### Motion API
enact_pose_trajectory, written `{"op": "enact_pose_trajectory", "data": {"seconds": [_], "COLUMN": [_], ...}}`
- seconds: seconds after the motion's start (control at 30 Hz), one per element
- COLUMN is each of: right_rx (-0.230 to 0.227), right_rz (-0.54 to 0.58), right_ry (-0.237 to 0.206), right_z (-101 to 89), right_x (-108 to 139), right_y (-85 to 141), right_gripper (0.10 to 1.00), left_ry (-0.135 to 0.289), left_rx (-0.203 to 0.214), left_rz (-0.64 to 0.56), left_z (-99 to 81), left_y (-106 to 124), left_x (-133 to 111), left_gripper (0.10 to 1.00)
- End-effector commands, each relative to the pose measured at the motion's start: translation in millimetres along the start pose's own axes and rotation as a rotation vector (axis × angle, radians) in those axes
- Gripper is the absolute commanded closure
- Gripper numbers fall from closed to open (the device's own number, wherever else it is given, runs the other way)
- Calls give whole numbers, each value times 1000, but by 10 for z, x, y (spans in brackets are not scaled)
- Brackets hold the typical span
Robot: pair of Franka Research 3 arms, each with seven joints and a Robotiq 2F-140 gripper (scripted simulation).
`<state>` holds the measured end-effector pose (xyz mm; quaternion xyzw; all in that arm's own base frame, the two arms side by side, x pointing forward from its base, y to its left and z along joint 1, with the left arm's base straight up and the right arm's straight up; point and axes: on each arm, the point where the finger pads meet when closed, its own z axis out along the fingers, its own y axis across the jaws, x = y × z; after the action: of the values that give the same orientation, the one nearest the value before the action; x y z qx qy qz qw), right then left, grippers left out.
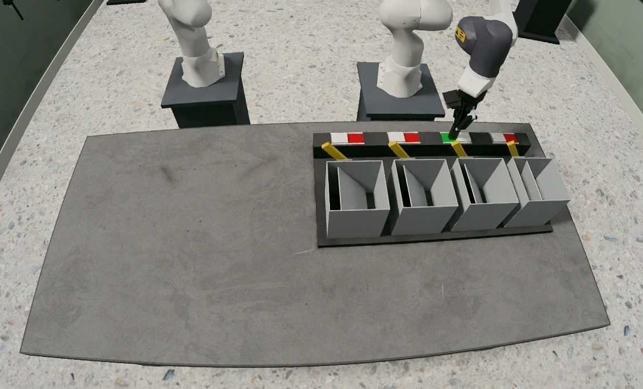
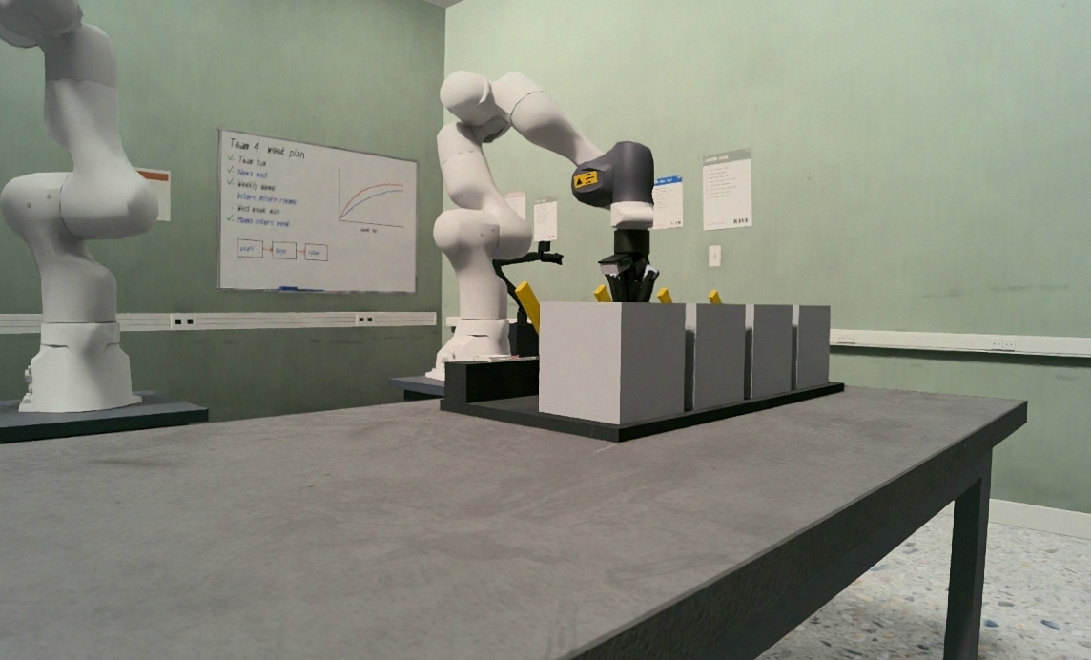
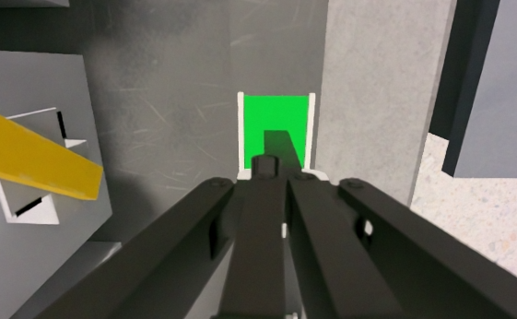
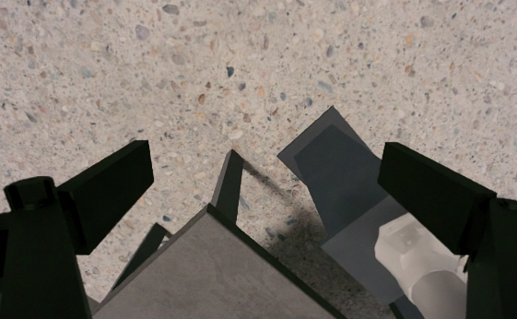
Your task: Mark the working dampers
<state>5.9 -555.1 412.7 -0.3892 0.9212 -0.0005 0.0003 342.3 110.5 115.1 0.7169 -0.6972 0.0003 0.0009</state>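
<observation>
Four grey dampers stand in a row in the top view: first (image 1: 357, 223) (image 2: 580, 360), second (image 1: 422, 221), third (image 1: 480, 216) and fourth (image 1: 536, 214). Their yellow levers all lean left. The first slider shows red (image 1: 356, 138), the second red (image 1: 411, 138) and the fourth red (image 1: 510, 138). The third shows green (image 1: 445, 138) (image 3: 275, 112), with its white cover (image 1: 465, 137) to the right. My left gripper (image 1: 452, 137) (image 3: 275, 149) is shut and empty, its tips low over the third slider between green and cover. My right gripper (image 4: 266, 161) is open and empty, away from the dampers.
The dampers and sliders share a black base (image 1: 320, 203) (image 2: 619, 431) on the right part of the grey table (image 1: 193, 270) (image 2: 328, 525) in the top view. Two arm pedestals (image 1: 169, 99) (image 1: 370, 107) stand behind the table. The right wrist view shows a table corner (image 4: 215, 258) and floor.
</observation>
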Motion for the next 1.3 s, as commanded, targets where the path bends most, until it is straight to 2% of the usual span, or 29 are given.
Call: {"op": "enact_pose_trajectory", "data": {"seconds": [0.0,0.5,0.93,1.27], "right_rx": [-1,-1,-1,-1], "right_rz": [4,4,4,4], "right_ry": [0,0,0,0], "right_z": [-3,-3,-3,-3], "right_x": [-3,-3,-3,-3], "right_y": [6,6,6,6], "right_gripper": [98,98,98,98], "left_ry": [-2,-2,-2,-2], "left_rx": [1,1,1,1], "left_rz": [3,3,3,3], "left_z": [2,-35,-370,-398], "left_y": [-4,-4,-4,-4], "left_x": [19,37,37,37], "left_gripper": [999,999,999,999]}}
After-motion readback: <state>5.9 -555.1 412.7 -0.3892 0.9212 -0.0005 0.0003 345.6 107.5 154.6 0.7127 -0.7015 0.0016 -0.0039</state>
